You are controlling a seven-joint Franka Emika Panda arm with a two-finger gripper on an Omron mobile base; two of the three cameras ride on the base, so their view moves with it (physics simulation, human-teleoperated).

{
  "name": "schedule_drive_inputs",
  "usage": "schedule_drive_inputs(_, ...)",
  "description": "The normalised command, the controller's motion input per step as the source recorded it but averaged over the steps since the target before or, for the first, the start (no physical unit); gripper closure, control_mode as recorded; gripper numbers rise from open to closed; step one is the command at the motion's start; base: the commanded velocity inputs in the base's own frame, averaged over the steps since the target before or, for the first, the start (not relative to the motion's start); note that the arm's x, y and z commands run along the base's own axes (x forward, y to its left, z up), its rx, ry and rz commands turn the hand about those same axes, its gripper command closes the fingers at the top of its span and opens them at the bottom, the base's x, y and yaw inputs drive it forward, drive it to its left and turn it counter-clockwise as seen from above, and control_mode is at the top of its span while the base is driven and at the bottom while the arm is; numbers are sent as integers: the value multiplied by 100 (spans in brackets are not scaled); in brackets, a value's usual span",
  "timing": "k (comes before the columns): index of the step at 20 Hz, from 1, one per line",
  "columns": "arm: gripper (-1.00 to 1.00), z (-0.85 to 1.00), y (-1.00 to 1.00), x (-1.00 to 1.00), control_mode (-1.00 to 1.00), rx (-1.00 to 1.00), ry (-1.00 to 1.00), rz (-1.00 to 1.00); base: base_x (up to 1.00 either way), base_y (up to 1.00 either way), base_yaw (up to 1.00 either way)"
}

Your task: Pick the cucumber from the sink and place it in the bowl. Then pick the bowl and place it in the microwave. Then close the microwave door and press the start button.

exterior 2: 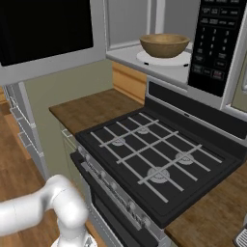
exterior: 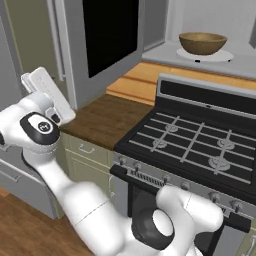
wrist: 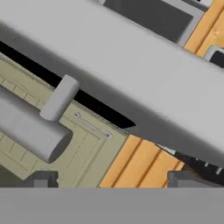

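The bowl (exterior: 202,43) sat inside the microwave (exterior 2: 159,29); the gripper (wrist: 111,179), wide open and empty, faced the microwave door (exterior: 107,35) at 12 o'clock.

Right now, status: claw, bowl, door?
Claw open, empty, at the door edge by its handle. Bowl on the turntable in the microwave. Door open; nothing blocking.

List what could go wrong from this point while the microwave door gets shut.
1. The open two-finger gripper sits by the long grey handle of the black-glass microwave door; pushing there may slip off or snag.
2. The door stands wide open; a weak push may leave it ajar.
3. The tan wooden bowl sits inside near the front; a slam might jolt it.
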Motion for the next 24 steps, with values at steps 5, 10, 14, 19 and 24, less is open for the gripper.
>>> schedule_drive_inputs(5, -100, 9, -71, 0, -100, 19, -15, -7, 0, 0, 0)
schedule_drive_inputs(10, -100, 14, -85, -4, -100, 21, -16, -6, 0, 0, 0)
schedule_drive_inputs(14, -100, 20, -85, -51, -100, 22, -27, -8, 0, 0, 0)
schedule_drive_inputs(19, -100, 19, -93, -64, -100, 25, -25, -13, 0, 0, 0)
schedule_drive_inputs(24, -100, 11, -99, -38, -100, 27, -15, -14, 0, 0, 0)
